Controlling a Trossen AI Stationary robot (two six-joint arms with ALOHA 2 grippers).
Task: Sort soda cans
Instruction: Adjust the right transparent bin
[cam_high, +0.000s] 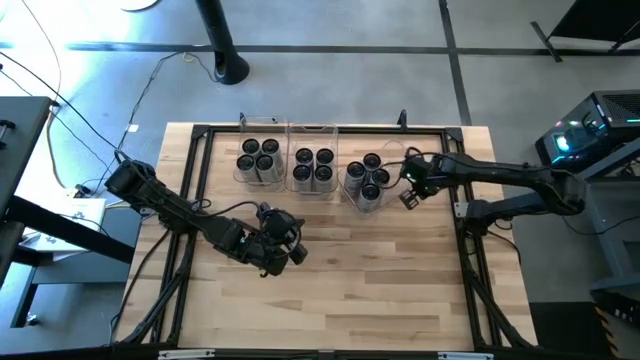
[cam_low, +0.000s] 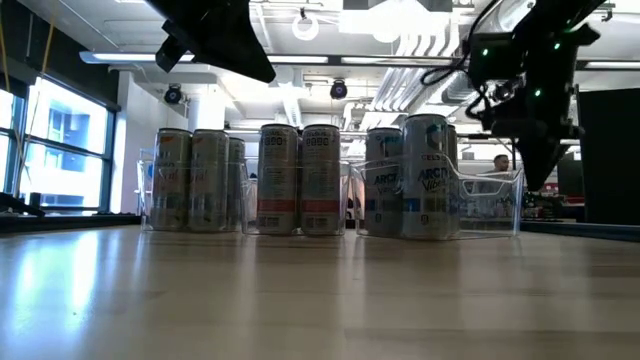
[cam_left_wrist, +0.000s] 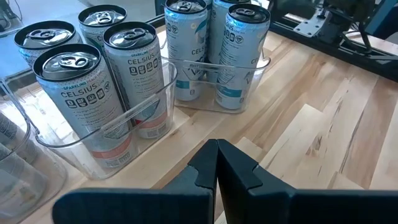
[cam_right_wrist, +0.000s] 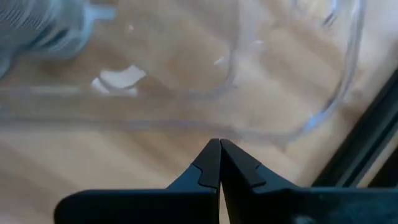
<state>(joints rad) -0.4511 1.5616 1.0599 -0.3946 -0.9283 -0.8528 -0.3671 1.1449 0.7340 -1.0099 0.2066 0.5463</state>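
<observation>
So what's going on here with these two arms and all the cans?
All twelve soda cans stand in three clear bins along the far side of the wooden table, four to a bin. Neither arm holds anything. The left gripper is shut over bare table, in front of the bins. The right gripper is shut too, just beside the rightmost bin.

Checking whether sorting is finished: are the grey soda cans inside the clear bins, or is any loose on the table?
All inside. The grey soda cans stand upright, four each, in three clear plastic bins; none lies loose on the wooden table.
</observation>
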